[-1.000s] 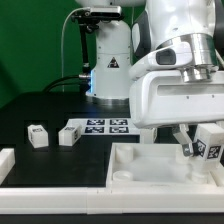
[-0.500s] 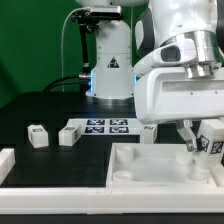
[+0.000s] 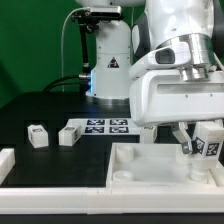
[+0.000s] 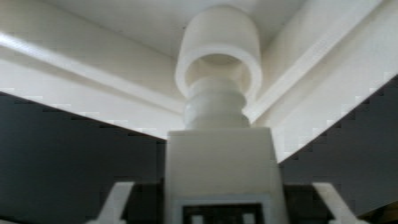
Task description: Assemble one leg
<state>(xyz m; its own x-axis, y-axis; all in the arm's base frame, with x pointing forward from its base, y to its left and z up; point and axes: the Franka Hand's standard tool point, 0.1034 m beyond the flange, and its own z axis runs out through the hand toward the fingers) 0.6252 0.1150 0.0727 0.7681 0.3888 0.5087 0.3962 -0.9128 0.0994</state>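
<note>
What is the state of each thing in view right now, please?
Large white square tray-like piece: lying flat on the black table.
Small white tagged plastic leg: gripped, over that tray-like piece.
Two-finger gripper: shut on the leg.
Two loose white legs: resting on the table, ungripped.

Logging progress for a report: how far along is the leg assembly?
Done: the leg is picked up, clamped in the gripper. In hand: it hangs over the white tray-like piece at the exterior view's right. Left: seating it in a corner; contact cannot be told. Two loose legs lie untouched by the marker board.
</note>
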